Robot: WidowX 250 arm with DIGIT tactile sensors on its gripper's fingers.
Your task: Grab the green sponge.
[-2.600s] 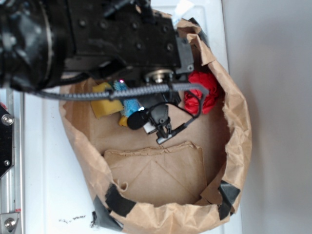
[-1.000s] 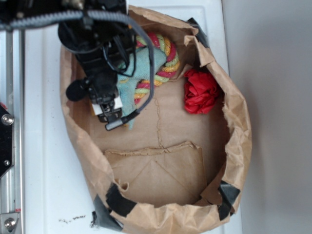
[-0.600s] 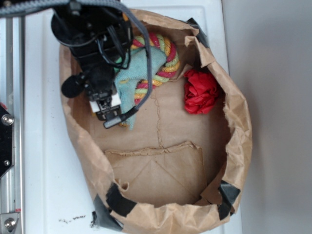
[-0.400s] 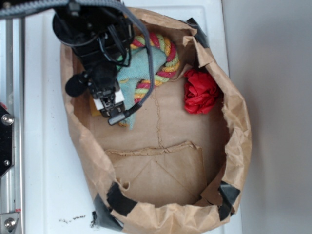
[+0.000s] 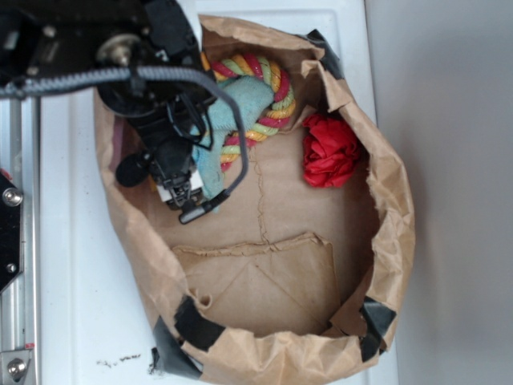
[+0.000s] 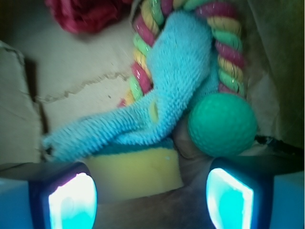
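Gripper [image 6: 150, 200] is spread wide, its pads straddling the green sponge [image 6: 136, 171] — directly ahead, offset toward the left pad, long axis crossing the gap, teal cloth [image 6: 167, 95] draped over its far edge.

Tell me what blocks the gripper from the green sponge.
Nothing lies between the open gripper and the green sponge. The teal cloth drapes over its far edge, and the green ball sits close beside it.
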